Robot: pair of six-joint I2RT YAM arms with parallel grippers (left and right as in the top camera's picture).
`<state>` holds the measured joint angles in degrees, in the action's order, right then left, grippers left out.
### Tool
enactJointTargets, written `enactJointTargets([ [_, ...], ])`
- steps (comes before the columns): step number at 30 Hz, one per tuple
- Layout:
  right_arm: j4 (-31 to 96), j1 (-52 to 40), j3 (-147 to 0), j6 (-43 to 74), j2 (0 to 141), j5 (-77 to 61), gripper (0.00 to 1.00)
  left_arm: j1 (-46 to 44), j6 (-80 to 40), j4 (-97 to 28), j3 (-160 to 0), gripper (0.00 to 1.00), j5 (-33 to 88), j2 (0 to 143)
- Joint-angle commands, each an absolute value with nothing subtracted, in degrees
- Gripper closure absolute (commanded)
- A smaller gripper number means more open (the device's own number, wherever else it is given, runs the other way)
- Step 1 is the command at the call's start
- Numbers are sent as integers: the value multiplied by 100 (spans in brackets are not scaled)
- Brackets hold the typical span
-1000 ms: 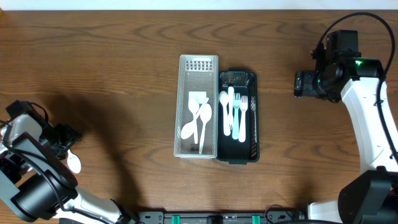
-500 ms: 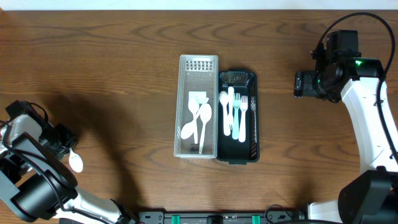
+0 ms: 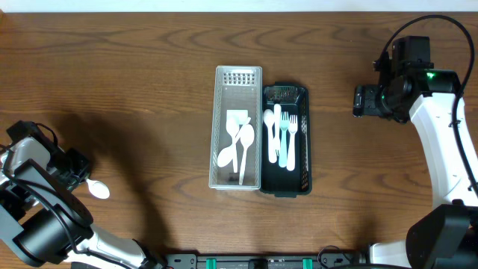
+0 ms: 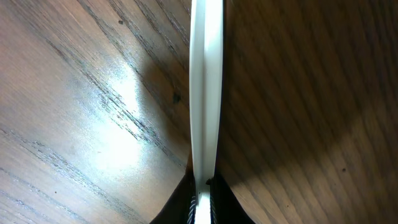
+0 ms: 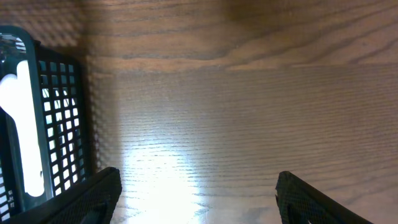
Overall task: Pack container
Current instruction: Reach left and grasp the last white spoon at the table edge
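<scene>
Left tool sits near the left edge of the tabletop, toward the front-left corner, clamped on the handle of a white plastic spoon; the spoon's bowl lies on the wood just right of the tool; in the left wrist view the tool pinches the spoon with its dark fingers drawn together on either side, and the handle shows edge-on as a narrow white strip over the wood grain; at the middle of the tabletop a clear basket holds several white spoons; touching its right side, a black basket holds white and teal cutlery laid lengthwise; right tool hangs well apart from both baskets, toward the right edge; in the right wrist view the tool has its fingers spread wide with bare wood between them, gripping nothing; the black basket stands at the left of that view, a white utensil inside it.
</scene>
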<state>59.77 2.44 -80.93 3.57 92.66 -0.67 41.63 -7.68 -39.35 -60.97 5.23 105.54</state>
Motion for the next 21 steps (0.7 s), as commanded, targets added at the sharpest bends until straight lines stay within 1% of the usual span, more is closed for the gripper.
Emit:
enactJointTargets([
  [1, 5977, 272, -8075, 311, 9301, -110, 17, 4171, -781, -3927, -5843, 92, 648, 10822],
  [10, 5961, 272, -8075, 311, 9301, -113, 17, 4171, -781, -3927, -5843, 92, 648, 10822],
  [12, 5961, 272, -8075, 311, 9301, -113, 17, 4171, -781, -3927, -5843, 94, 668, 10822],
  [17, 5961, 272, -8075, 311, 9301, -113, 17, 4158, -781, -3874, -5909, 94, 1125, 10790],
  [21, 5959, 272, -8075, 311, 9301, -113, 17, 3922, -779, -4158, -6187, 94, 1144, 10519],
])
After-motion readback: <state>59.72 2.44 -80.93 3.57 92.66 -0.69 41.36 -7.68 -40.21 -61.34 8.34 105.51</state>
